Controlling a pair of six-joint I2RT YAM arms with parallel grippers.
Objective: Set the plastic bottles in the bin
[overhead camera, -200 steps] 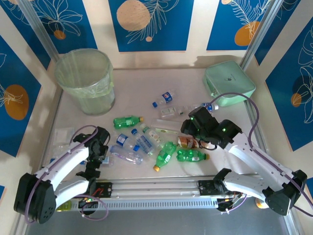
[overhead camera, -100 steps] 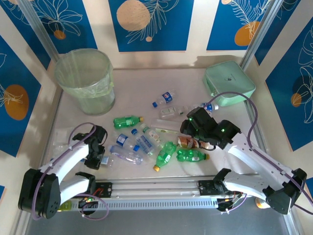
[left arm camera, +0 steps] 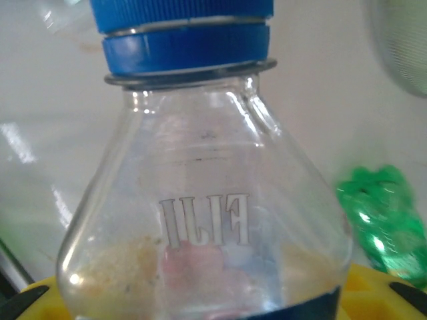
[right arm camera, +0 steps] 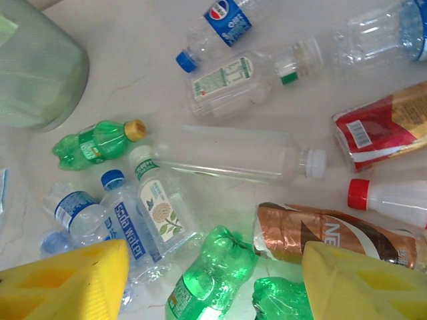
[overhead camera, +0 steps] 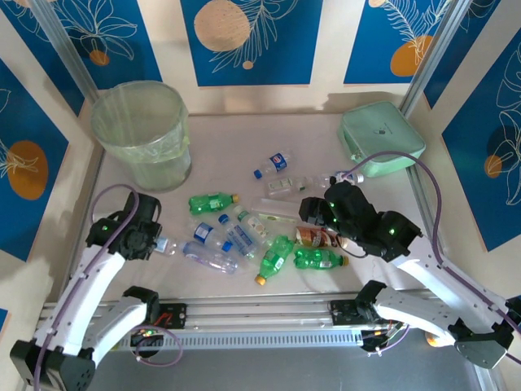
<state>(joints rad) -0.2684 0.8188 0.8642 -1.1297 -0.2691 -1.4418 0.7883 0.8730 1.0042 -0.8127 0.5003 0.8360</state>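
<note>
Left tool (overhead camera: 153,242) pinches a blue-capped bottle (left arm camera: 200,220) by the counter (overhead camera: 236,142) left edge, bin (overhead camera: 155,163) beyond; right tool (overhead camera: 312,213) spread above other bottles (right arm camera: 227,160).

bin (overhead camera: 141,130) back-left | bottles (overhead camera: 275,254) centre | bottle (left arm camera: 200,220) in left tool (overhead camera: 153,242) — case (overhead camera: 381,137) back-right

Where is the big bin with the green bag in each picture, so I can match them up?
Top external: the bin stands at the table's back left.
Left wrist: its wall cuts the upper right corner, behind the clear bottle.
Right wrist: it sits in the upper left corner.
Shared landmark: the green bottle lying near it; probably also the green shape low right in the left wrist view.
</note>
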